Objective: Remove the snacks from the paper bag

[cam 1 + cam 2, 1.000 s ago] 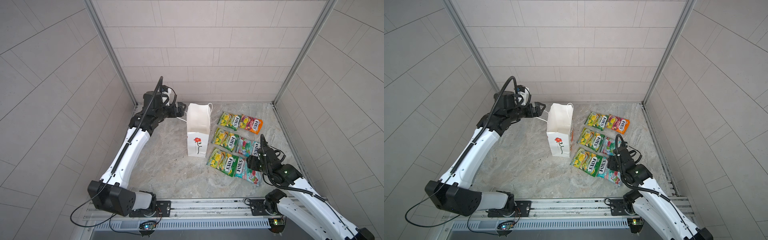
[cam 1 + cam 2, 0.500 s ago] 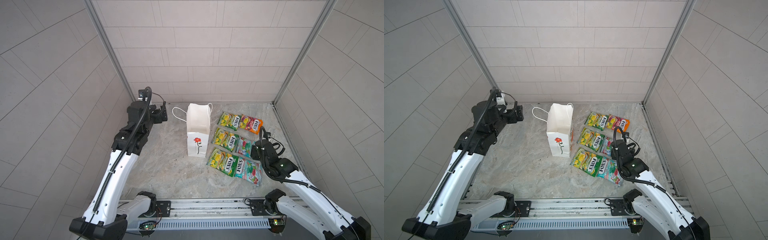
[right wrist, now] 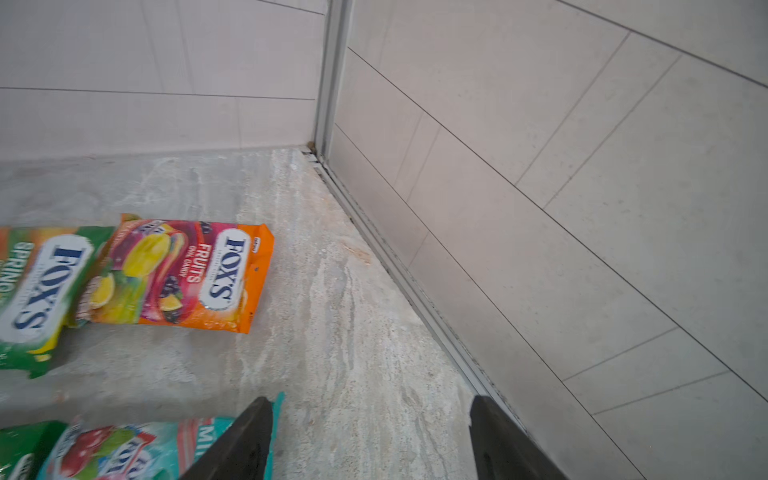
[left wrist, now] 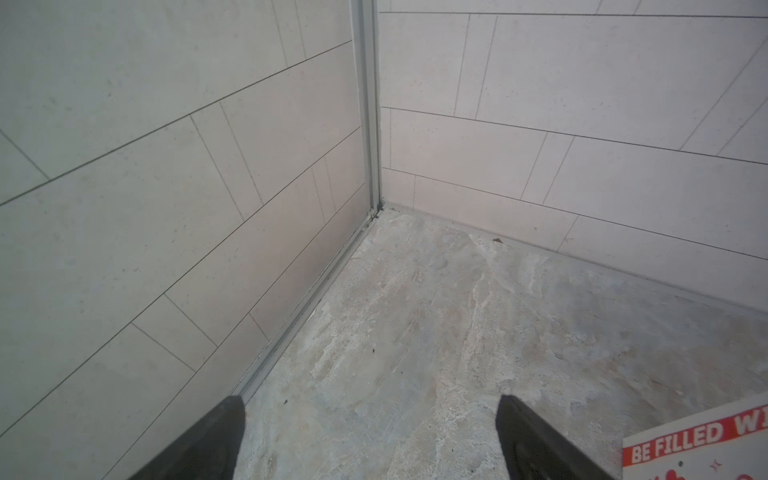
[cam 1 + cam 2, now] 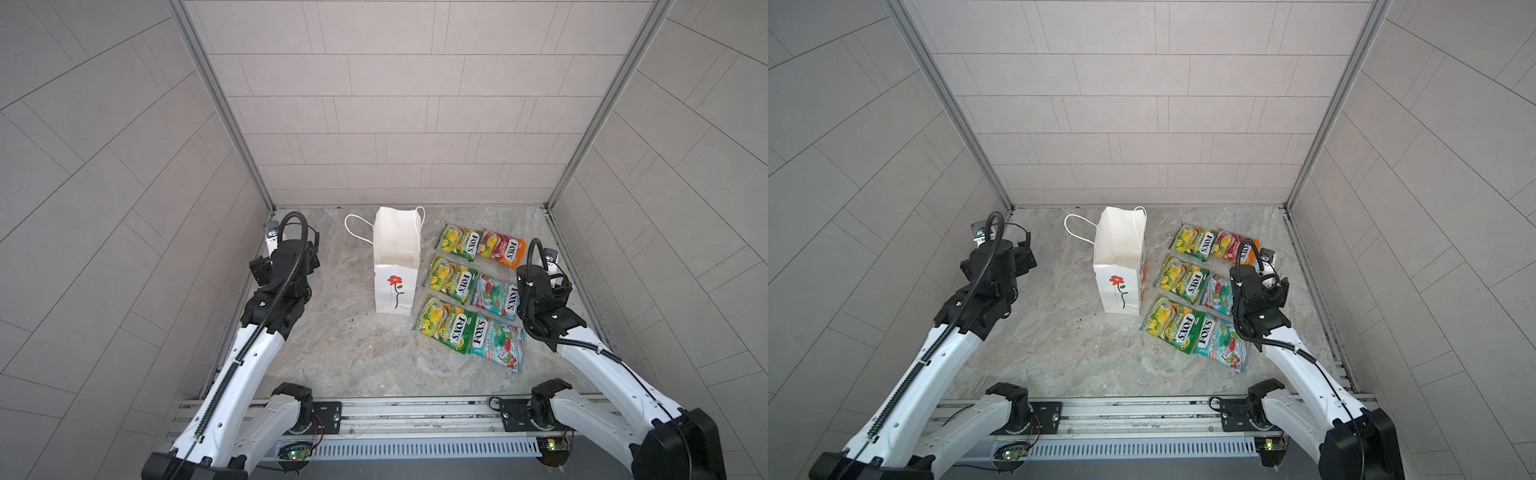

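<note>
The white paper bag (image 5: pixel 395 266) (image 5: pixel 1119 266) stands upright and open-topped mid-table, red flower facing front, one cord handle drooping to its left. Several FOX'S snacks lie flat in two columns right of it: green-yellow packets (image 5: pixel 451 279), an orange-pink one (image 5: pixel 502 248) (image 3: pixel 178 274) and teal-red ones (image 5: pixel 496 337) (image 3: pixel 124 449). My left gripper (image 4: pixel 370 401) is open and empty over bare table near the left wall, well left of the bag, whose printed edge (image 4: pixel 698 444) shows beside it. My right gripper (image 3: pixel 370 403) is open and empty, just right of the teal packets.
Tiled walls close the table on the left, back and right, with metal corner posts (image 5: pixel 266 199) (image 5: pixel 550 199). The right gripper sits close to the right wall's floor rail (image 3: pixel 415 286). A mounting rail (image 5: pixel 395 415) runs along the front edge.
My left arm has drawn back from the bag's handle toward the left wall, and the handle has dropped. My right gripper has moved off the teal packets toward the right wall, opening slightly wider.
</note>
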Controlling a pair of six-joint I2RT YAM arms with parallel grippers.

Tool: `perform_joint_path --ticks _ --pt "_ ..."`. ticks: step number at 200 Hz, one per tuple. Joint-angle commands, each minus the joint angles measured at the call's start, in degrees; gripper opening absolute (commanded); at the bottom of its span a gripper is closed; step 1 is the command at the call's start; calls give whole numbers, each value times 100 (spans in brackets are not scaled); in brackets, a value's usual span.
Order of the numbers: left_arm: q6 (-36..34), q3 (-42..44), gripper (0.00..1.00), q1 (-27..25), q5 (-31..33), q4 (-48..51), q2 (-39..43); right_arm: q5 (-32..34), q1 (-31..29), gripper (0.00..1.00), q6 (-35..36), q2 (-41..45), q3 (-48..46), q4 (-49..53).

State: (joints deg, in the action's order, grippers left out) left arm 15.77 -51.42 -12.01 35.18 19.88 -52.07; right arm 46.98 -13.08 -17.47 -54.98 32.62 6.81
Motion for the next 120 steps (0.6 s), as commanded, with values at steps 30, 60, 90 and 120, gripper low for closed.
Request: perform_joint_path --ticks 30,60,90,120 --pt "233 1466 100 27 462 -1646 282 452 324 77 164 -188 -578 -1373" --pt "-111 2187 100 26 454 -2683 130 502 359 77 406 -391 -860 -1973" --pt "-495 2678 100 39 447 -3732 -212 449 365 78 529 -726 -1014 -2495" --pt "-795 3032 100 89 419 -4648 -659 386 360 78 597 -1100 -1024 -2820"
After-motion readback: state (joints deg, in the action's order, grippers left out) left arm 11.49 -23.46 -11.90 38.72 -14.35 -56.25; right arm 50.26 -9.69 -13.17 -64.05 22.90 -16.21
